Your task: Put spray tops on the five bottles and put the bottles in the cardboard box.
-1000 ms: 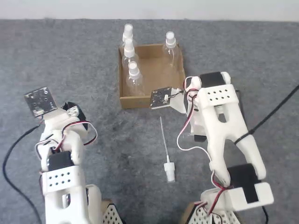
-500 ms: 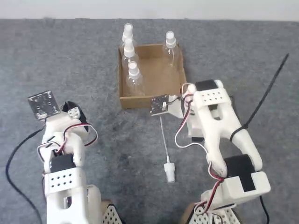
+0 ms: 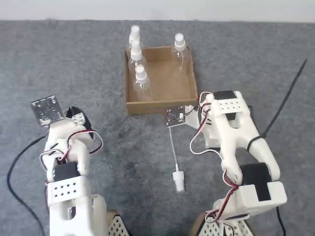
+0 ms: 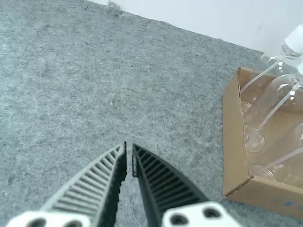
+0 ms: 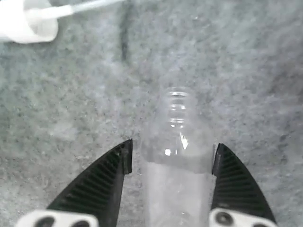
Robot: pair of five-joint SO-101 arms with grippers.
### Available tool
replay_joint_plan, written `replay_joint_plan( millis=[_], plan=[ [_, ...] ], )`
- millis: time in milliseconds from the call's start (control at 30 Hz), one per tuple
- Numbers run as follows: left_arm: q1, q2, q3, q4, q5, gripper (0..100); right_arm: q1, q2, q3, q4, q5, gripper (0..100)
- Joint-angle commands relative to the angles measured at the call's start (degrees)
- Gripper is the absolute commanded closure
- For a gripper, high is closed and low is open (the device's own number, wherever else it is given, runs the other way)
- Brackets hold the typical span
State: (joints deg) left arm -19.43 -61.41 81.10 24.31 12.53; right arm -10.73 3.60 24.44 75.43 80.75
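Right gripper (image 5: 173, 144): fingers open on either side of a clear uncapped bottle (image 5: 176, 161), not yet closed on its body; the threaded neck is open and points away from the wrist, over grey carpet (image 3: 98, 73). In the high view the right arm (image 3: 231, 137) sits just in front of the near right corner of the cardboard box (image 3: 147, 107). A loose spray top (image 3: 178, 181) lies on the carpet between the two arms, apart from the box, with its dip tube running toward the box. The right wrist view shows the same spray top (image 5: 28, 23) lying near the bottle's neck but not touching it. Left gripper (image 4: 129, 146): fingers pressed nearly together, only a thin slit between them, nothing held, hanging over bare carpet well to the side of the box (image 4: 234, 142). Three capped bottles (image 3: 141, 81) stand upright inside the box. A fourth capped bottle (image 3: 134, 34) stands at the far left corner; cannot tell whether it is inside or just behind.
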Motion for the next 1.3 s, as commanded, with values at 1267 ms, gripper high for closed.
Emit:
replay_joint_plan(
  millis=[1267],
  plan=[
    [0.0,-0.8,-0.7,-1.8,-0.4,99,-2.9,5.7,-14.0,6.0,-30.7,95.4]
  ],
)
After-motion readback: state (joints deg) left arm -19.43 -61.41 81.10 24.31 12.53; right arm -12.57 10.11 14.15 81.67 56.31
